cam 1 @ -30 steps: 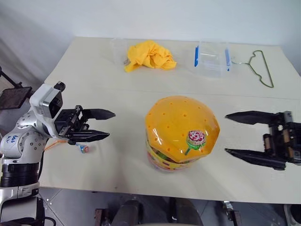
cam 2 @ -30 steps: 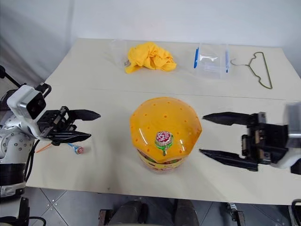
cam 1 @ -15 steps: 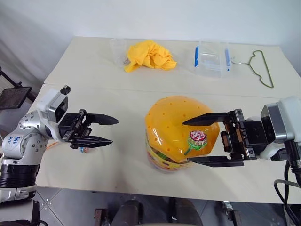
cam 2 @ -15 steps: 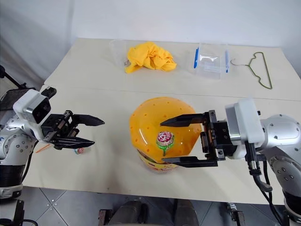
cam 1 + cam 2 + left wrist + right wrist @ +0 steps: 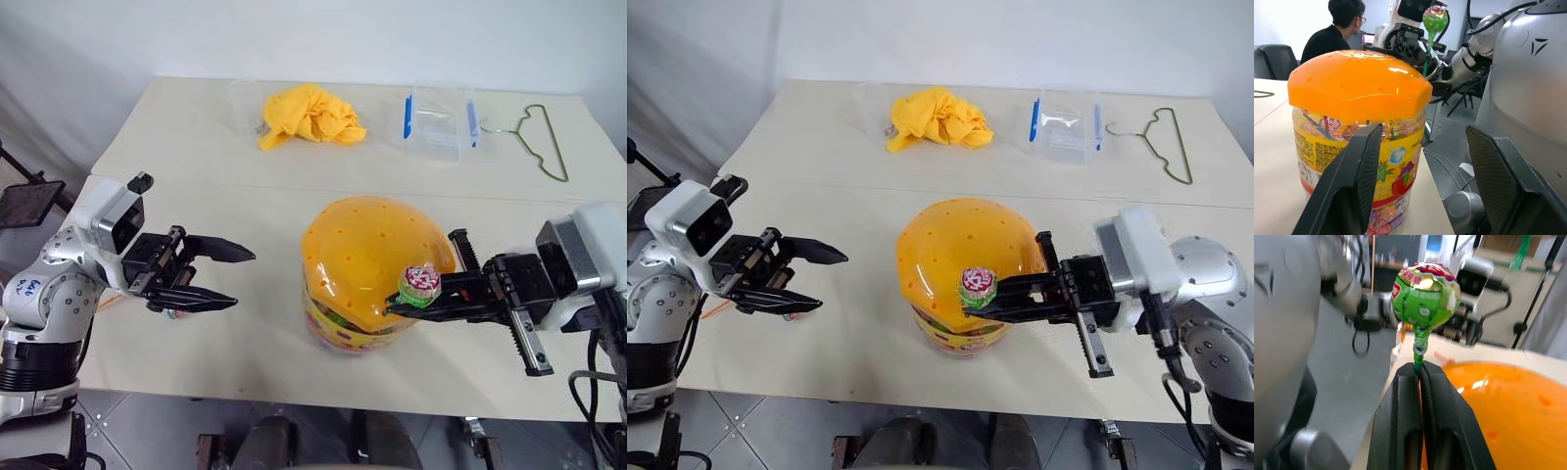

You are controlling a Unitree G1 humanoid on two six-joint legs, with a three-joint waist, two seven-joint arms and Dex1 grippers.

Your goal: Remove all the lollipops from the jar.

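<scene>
- Pale cream tabletop (image 5: 245, 176) carries everything; a seam crosses it behind the jar, and any lollipop dropped near the front edge could roll off to the floor.
- Orange domed lid (image 5: 367, 250) caps the jar (image 5: 348, 328), a clear tub with colourful printed sides, standing at mid-table near the front edge. It sits loose on the table, so a sideways tug on a stuck stick could tip or drag it.
- Right gripper (image 5: 975, 306) reaches in level from the right, its two black fingers pinched tight on a thin green stick at the lid's front slope. The hold is on the stick alone, close to the tips, so I judge it could slide out or swivel if the pull is crooked.
- Left gripper (image 5: 230, 279) hangs left of the jar, well apart from it, jaws spread partway and holding nothing. It does not brace the jar, which leaves the tub free to shift.
- Yellow cloth (image 5: 309, 113), clear box with blue clips (image 5: 439, 119) and wire hanger (image 5: 539, 142) lie along the far side, well away from the work.
- Gripped lollipop (image 5: 1425, 296) stands above the right fingertips in a shiny green and red-and-white wrapper.
- Another lollipop (image 5: 798, 315) lies on the table under the left gripper, already out.
</scene>
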